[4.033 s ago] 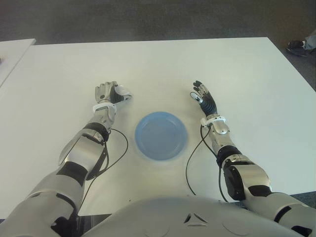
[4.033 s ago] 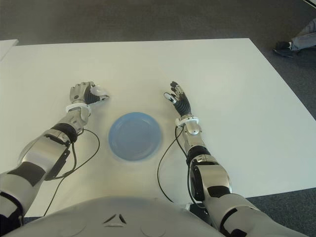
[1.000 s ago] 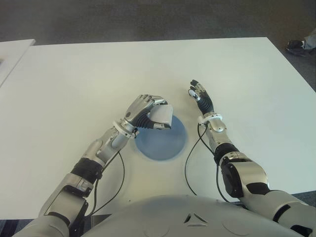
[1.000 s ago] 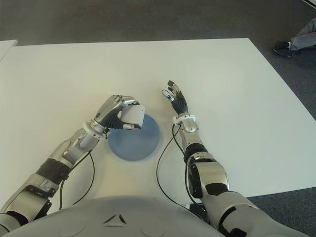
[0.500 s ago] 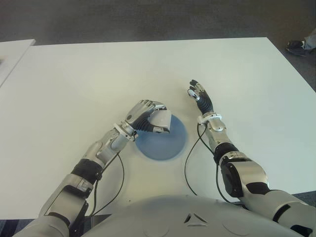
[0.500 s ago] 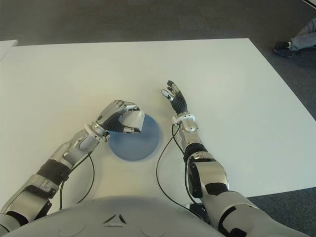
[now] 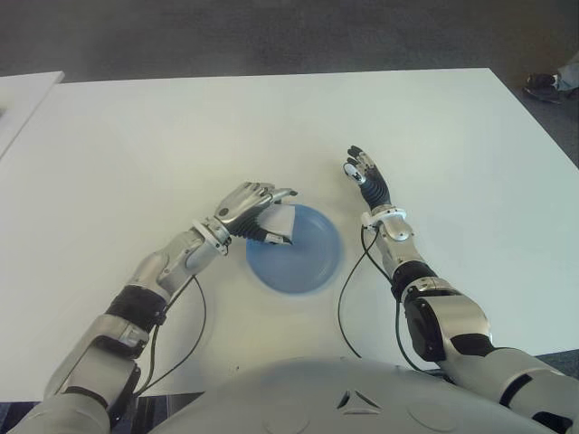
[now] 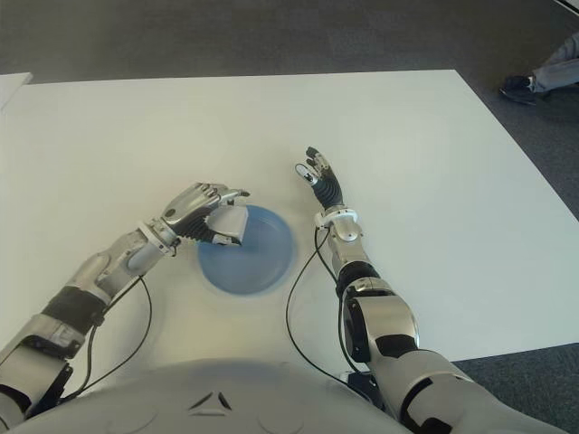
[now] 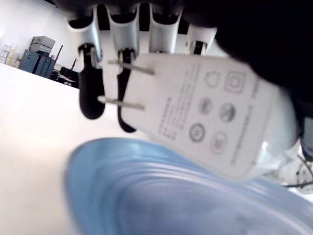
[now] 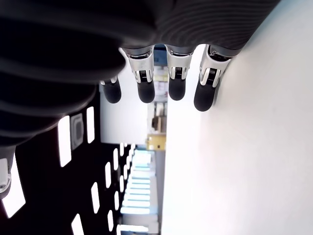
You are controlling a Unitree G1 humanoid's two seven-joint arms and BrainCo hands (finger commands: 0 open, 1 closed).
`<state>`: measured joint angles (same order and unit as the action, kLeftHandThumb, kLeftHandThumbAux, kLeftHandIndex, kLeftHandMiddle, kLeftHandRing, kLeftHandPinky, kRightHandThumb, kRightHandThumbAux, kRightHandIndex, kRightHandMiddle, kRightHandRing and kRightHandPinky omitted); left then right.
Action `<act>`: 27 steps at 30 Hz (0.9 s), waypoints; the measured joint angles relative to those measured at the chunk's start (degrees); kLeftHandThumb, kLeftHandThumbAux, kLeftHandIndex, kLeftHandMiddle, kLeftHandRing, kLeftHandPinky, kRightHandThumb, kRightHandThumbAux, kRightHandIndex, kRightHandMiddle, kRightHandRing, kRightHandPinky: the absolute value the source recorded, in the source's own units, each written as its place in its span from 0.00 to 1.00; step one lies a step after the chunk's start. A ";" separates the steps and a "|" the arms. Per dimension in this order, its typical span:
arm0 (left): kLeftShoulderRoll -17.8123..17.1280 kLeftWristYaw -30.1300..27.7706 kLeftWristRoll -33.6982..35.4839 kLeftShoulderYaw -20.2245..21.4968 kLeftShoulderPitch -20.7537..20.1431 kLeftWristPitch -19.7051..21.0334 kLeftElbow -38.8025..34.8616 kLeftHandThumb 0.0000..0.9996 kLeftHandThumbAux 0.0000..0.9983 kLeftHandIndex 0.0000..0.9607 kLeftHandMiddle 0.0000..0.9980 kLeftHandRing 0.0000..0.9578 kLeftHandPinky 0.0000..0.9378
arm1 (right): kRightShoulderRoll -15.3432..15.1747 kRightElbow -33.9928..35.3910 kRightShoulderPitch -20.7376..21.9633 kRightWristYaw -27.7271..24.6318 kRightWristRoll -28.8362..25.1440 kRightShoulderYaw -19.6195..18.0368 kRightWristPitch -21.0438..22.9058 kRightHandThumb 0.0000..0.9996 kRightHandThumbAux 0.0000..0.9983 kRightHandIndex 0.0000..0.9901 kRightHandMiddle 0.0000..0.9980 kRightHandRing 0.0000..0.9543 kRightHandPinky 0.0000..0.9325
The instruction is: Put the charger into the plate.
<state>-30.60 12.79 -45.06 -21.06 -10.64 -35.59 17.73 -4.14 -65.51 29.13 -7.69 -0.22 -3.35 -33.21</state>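
Note:
A white charger (image 7: 280,223) hangs tilted just above the left rim of the blue plate (image 7: 312,258) on the white table (image 7: 452,136). My left hand (image 7: 261,210) reaches in from the left and holds it between thumb and loosely extended fingers. In the left wrist view the charger (image 9: 210,112) shows its two metal prongs and printed label, with a gap between it and the plate (image 9: 146,196). My right hand (image 7: 365,172) shows to the right of the plate with straight fingers (image 10: 146,88) and nothing in it.
Black cables (image 7: 348,298) trail from both wrists across the table toward my body. A second white table (image 7: 18,99) stands at the far left. A person's shoe (image 7: 547,86) is on the dark floor beyond the table's right corner.
My left hand carried the charger from the left of the plate to its left rim, raised it a little, and its fingers have uncurled. The right hand has barely moved.

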 measured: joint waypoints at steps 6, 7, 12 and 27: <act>0.21 2.95 -1.24 -0.08 -0.01 -0.24 0.00 0.31 0.35 0.00 0.00 0.00 0.00 | 0.07 0.00 0.03 0.20 0.16 0.14 0.00 0.00 0.44 0.02 0.08 0.03 0.00; 0.25 3.42 -1.24 -0.08 -0.03 -0.43 0.01 0.32 0.36 0.00 0.00 0.00 0.00 | 0.08 0.00 0.04 0.20 0.18 0.17 0.00 0.00 0.44 0.02 0.09 0.03 0.00; 0.50 5.30 -1.18 -0.05 -0.11 -1.64 0.20 0.33 0.35 0.01 0.00 0.00 0.00 | 0.09 0.00 0.05 0.22 0.24 0.27 0.00 0.00 0.45 0.02 0.08 0.03 0.00; -0.50 8.65 -5.16 -0.10 -1.77 -2.55 -0.47 0.36 0.35 0.07 0.00 0.00 0.00 | 0.26 0.11 0.02 0.95 0.42 0.77 0.00 0.00 0.44 0.02 0.07 0.01 0.00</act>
<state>-31.10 21.44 -50.22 -21.16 -12.41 -38.14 17.27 -3.88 -65.40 29.15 -6.74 0.20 -2.58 -33.21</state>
